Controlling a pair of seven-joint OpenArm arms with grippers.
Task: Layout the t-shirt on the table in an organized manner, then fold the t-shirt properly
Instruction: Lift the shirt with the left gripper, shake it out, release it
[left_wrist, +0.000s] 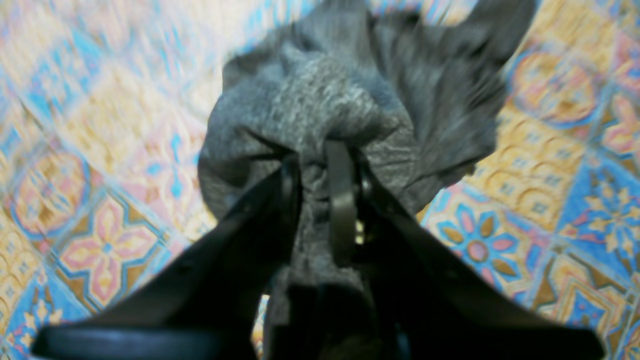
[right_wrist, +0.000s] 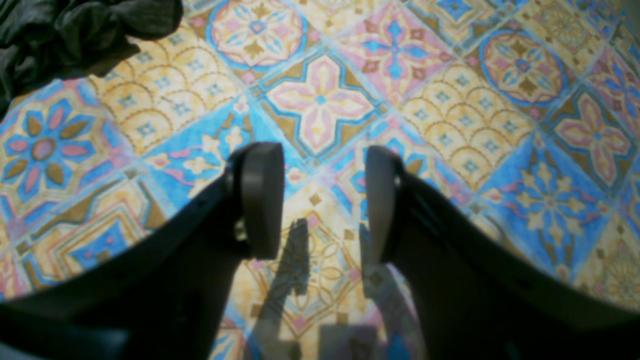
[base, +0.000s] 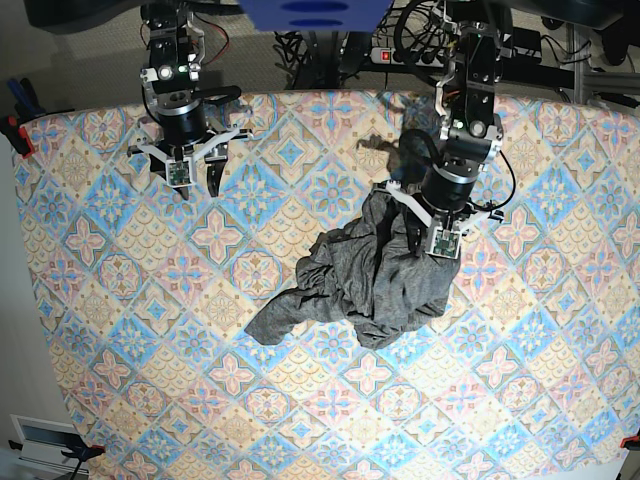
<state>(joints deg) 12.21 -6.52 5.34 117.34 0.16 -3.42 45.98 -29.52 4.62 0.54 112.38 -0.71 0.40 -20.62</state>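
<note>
Your t-shirt (base: 370, 275) lies crumpled near the middle of the bench (base: 100, 300), toward its far edge. Your left gripper (left_wrist: 320, 200) has its fingers clenched on a bunch of fabric, likely to lift and spread it. Your right gripper (right_wrist: 320, 200) hovers released over bare cloth by the far corner.

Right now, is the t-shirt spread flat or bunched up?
Bunched up. The t-shirt lies crumpled on the table, one part gathered between the left gripper's jaws.

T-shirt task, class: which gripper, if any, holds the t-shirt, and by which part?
The left gripper is shut on a bunched fold of the t-shirt; which part cannot be told. The right gripper is open, holding nothing.
</note>
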